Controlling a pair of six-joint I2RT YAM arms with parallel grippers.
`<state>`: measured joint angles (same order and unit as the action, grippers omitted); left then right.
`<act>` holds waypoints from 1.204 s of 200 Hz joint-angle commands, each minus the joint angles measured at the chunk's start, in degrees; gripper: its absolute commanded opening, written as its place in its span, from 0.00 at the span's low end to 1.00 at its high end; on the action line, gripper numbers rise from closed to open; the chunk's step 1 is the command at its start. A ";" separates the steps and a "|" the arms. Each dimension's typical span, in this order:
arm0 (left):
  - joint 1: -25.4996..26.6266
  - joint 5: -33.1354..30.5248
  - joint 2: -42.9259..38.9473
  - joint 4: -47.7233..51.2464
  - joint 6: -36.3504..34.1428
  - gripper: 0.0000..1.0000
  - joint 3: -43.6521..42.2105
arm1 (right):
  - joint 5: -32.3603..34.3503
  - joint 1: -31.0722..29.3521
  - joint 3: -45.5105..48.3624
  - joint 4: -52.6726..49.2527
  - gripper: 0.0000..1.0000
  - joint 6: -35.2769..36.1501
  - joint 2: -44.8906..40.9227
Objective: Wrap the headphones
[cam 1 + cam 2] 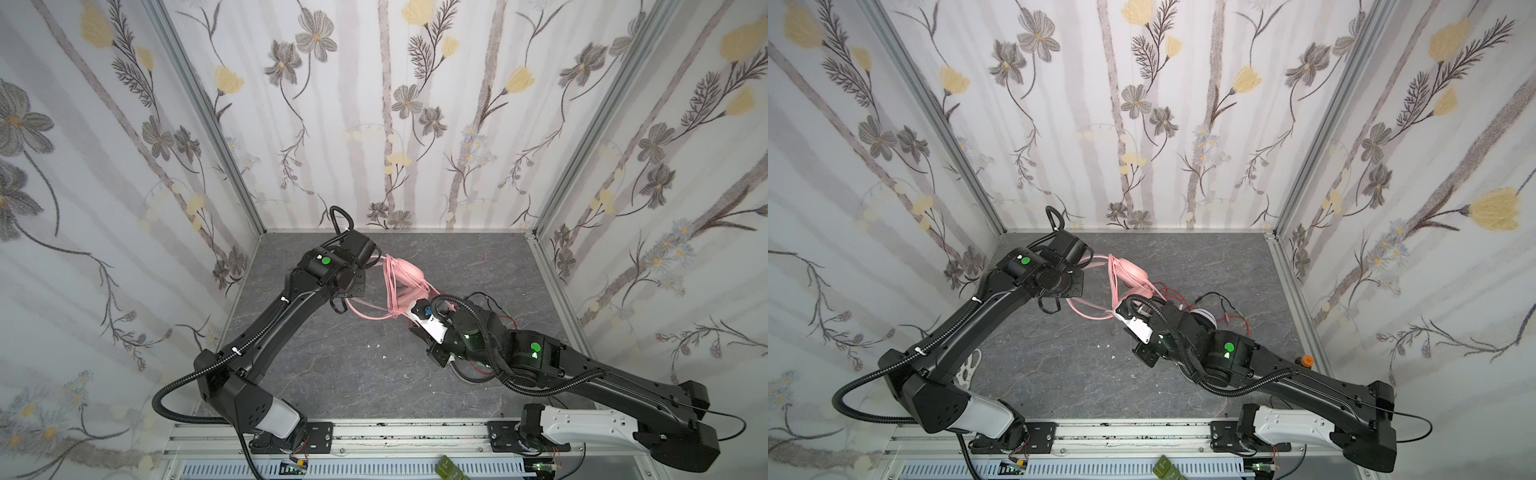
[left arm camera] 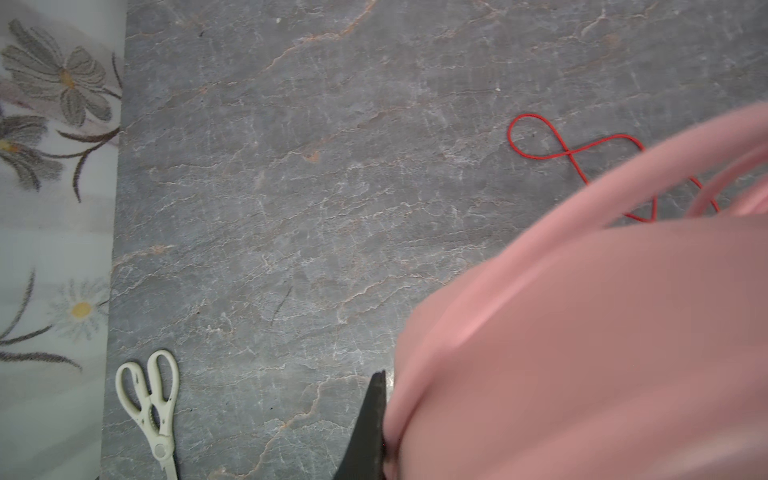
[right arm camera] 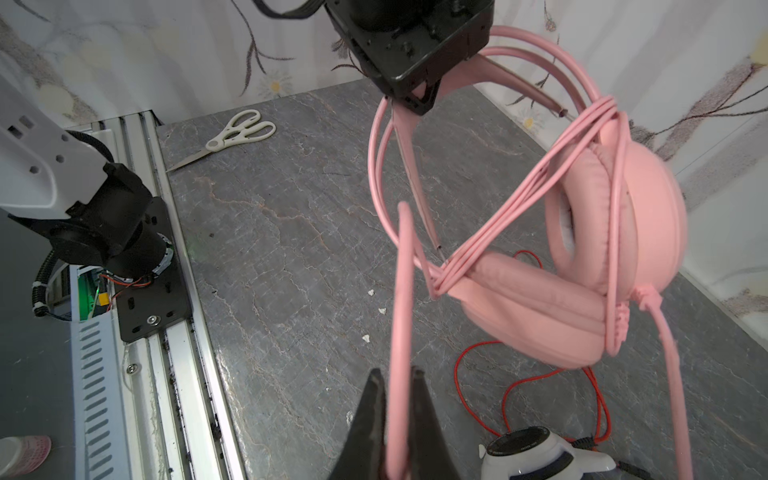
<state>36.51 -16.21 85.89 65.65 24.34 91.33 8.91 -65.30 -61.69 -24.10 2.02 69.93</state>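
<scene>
Rail at the near edge carries both arm bases. Kitchen scissors, cream-handled, lie flat on the grey marbled table beside the left arm's base, blades shut.

The right gripper sits in the middle of the table, to the right. Its jaws are pinched together on the pink cable, which runs taut from the jaws up to the windings.

The white-and-black headset lies on the table just beside that gripper; in a top view the right arm's wrist largely covers it. Its thin red cable lies in loose loops on the table, unwrapped; one figure-eight loop shows in the left wrist view.

The pink headset hangs between the two grippers, seemingly clear of the table. Its earcups are folded towards each other. Several turns of the pink cable cross from the headband to the earcups and around one cup.

The left gripper, farthest back, is clamped on the headband of the pink headset. In the left wrist view the blurred pink headset hides all but one finger.

The floral wall closes the rear.
</scene>
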 commanded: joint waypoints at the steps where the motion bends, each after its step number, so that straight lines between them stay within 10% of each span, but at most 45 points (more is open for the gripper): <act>1: 2.65 -1.02 -0.19 -3.71 3.45 0.00 -0.65 | -4.66 2.81 -1.58 3.35 0.00 0.97 0.29; 137: 14.65 0.84 -7.67 -7.77 -13.35 0.00 -10.39 | 7.40 14.21 -7.35 -2.01 0.00 16.83 4.70; 241: 17.60 15.27 -13.48 -6.93 -24.25 0.00 -12.06 | -9.85 16.29 5.75 9.96 0.00 18.78 -0.03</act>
<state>53.49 -8.05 72.95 59.88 2.92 79.33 3.73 -49.74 -57.06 -19.79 21.56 69.80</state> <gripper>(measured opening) 0.070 0.088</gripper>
